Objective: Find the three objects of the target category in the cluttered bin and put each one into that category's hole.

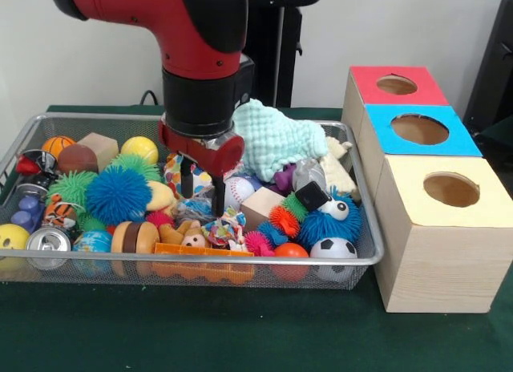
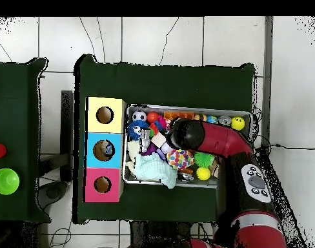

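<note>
The arm is searching the bin (image 1: 365,258), which sits in the middle of the green desk (image 1: 240,332). Its gripper (image 1: 202,194) hangs low over the toys, fingers (image 1: 187,182) spread and holding nothing. A clear plastic lump shows in the bin; next the arm must reach it. The blue box's hole (image 1: 419,129) waits beside the bin. White tiled floor all around

Bin (image 1: 362,260) sits on counter (image 1: 240,332), 3 boxes in a row just beside it, front view right. Gripper (image 1: 203,197) hangs over bin's middle, w/ cloth (image 1: 276,139) behind it.
</note>
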You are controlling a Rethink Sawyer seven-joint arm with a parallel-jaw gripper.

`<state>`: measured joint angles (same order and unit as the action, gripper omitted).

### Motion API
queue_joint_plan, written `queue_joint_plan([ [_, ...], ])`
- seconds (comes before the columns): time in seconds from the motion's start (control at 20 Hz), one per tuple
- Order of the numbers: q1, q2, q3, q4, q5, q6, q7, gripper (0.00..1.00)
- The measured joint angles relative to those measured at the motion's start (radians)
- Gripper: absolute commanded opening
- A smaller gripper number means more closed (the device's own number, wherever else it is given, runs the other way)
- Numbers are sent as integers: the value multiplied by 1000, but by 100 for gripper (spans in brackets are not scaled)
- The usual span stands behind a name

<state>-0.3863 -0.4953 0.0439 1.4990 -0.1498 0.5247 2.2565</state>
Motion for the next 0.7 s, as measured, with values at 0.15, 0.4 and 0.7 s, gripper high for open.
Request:
queue_joint_plan([
  [0.15,-2,-5,0,1,0,0,0,100],
  [0.4,-4,0,0,1,0,0,0,100],
  [0.7,-8,27,0,1,0,2,0,100],
])
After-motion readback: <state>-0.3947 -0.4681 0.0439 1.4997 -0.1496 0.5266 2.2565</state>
